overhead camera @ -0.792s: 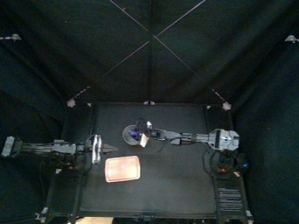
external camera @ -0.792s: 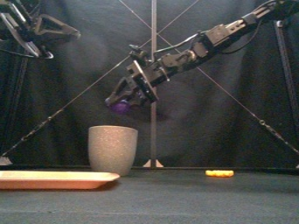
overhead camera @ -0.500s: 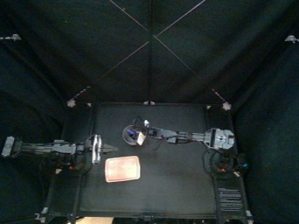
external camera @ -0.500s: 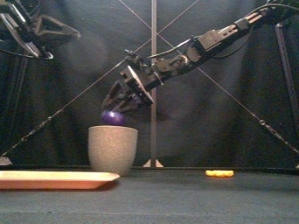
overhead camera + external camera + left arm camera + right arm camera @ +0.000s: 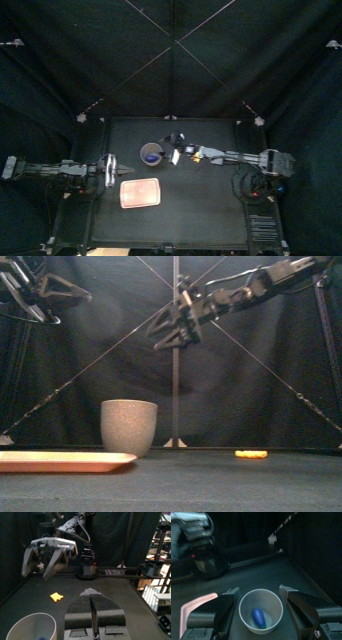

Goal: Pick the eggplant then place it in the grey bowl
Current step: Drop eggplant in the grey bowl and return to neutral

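The eggplant [image 5: 260, 616] lies inside the grey bowl [image 5: 130, 426], on its floor, a purple shape showing through the mouth in the top view. The bowl stands upright in the back half of the table [image 5: 201, 215], a little left of the middle.

The right gripper [image 5: 174, 328] hangs well above the bowl's rim and slightly toward the table's right edge. Its 2 fingers are spread wide and hold nothing. From its own wrist camera the bowl's mouth sits between the 2 jaws, so the eggplant lies almost straight below the gap. Its long axis seems to run along the line of the arm rather than across the jaws, though the view is too soft to be sure.

The left gripper [image 5: 93, 609] hangs high near the table's left edge, with its jaws pressed together and nothing between them. The right arm is clearly the nearer one to the bowl.

A flat pink tray [image 5: 139, 193] lies in front of the bowl, toward the table's front-left, with nothing on it. A small yellow toy [image 5: 250, 454] sits on the table to the right of the bowl, apart from it.

By my reading, the placing is done. What remains is for the right arm to draw back toward its edge without dropping into the rim, since a nudge could tip the tall bowl.
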Controlling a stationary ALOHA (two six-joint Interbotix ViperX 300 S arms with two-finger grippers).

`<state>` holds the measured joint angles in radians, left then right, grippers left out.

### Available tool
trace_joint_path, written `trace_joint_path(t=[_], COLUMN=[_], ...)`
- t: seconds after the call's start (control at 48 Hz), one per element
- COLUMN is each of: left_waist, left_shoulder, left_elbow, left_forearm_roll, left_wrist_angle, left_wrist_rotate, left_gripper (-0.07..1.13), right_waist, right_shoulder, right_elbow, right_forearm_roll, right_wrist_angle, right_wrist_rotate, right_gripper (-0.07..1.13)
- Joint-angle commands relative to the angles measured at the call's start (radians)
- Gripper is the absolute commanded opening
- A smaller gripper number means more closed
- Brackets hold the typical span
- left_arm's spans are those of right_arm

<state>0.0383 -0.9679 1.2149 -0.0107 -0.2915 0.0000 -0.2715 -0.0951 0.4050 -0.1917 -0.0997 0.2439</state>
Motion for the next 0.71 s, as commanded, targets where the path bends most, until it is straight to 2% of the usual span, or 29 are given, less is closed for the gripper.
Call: trace_joint_path(t=[0.021,0.146,0.458,0.708], left_waist=[0.006,0.012,0.020,0.021], left_shoulder=[0.002,0.002,0.000,0.000], left_elbow=[-0.014,-0.012,-0.014,-0.009], left_forearm_roll=[0.000,0.000,0.000,0.000], left_wrist_angle=[-0.006,-0.006,-0.006,-0.006], left_wrist_rotate=[0.002,0.002,0.002,0.000], left_gripper=[-0.03,-0.03,-0.03,-0.03], right_waist=[0.051,0.112,0.206,0.270], right_shoulder=[-0.209,-0.390,-0.744,-0.885], right_elbow=[0.137,0.290,0.565,0.699], right_forearm_roll=[-0.009,-0.009,-0.009,-0.009], right_wrist_angle=[-0.078,-0.147,-0.150,-0.150], right_wrist_rotate=[0.005,0.003,0.005,0.009], right_gripper=[0.97,0.97,0.97,0.97])
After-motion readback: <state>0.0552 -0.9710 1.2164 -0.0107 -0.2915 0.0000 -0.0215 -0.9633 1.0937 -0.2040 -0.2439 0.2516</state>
